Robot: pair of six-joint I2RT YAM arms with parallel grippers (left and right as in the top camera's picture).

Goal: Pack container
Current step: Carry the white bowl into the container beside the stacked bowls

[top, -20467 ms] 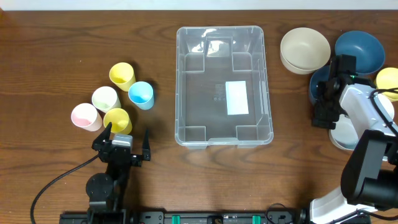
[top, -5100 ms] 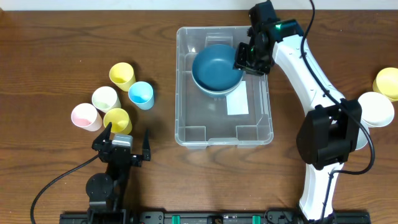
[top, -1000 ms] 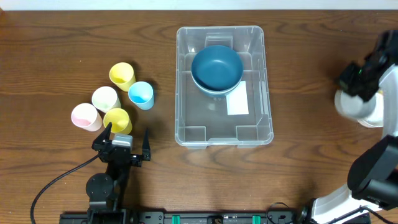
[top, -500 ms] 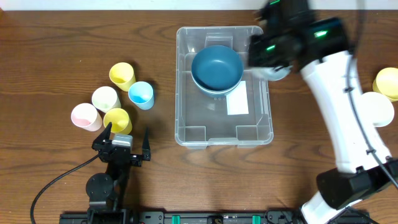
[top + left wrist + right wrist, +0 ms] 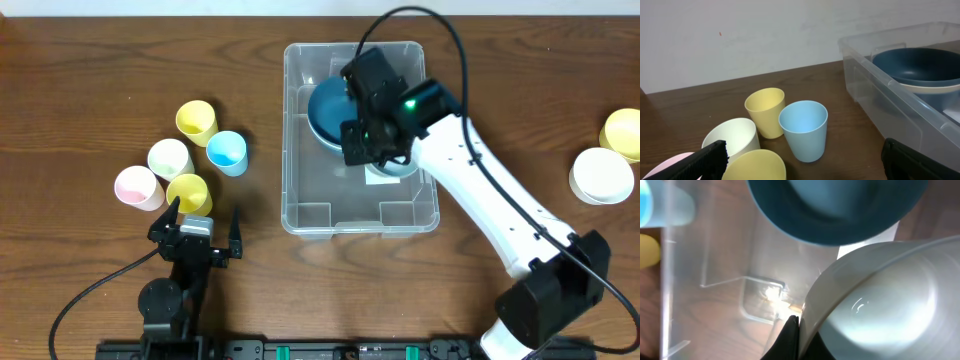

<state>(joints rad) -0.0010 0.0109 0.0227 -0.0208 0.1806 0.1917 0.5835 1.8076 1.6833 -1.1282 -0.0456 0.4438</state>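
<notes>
The clear container (image 5: pixel 292 150) sits mid-table, and inside its far half is a dark blue bowl (image 5: pixel 326 112) nested on a cream bowl (image 5: pixel 932 89). My right gripper (image 5: pixel 376 156) hangs over the container's middle, shut on the rim of a pale white bowl (image 5: pixel 397 170). The right wrist view shows the gripper (image 5: pixel 796 330) pinching that bowl (image 5: pixel 890 305) just beside the dark blue bowl (image 5: pixel 835 210), above the container's floor (image 5: pixel 715 295). My left gripper (image 5: pixel 205 226) rests open at the front left, empty, facing the cups. From the left wrist the container's wall (image 5: pixel 880 95) is on the right.
Several cups stand left of the container: yellow (image 5: pixel 196 120), blue (image 5: pixel 227 152), white (image 5: pixel 170 158), pink (image 5: pixel 136 187) and a second yellow (image 5: pixel 190 192). At the far right stand a white bowl (image 5: pixel 603 175) and a yellow cup (image 5: pixel 622 130).
My right arm has swung in from the far right edge with the pale bowl and now holds it over the container's middle. The left arm has not moved.
</notes>
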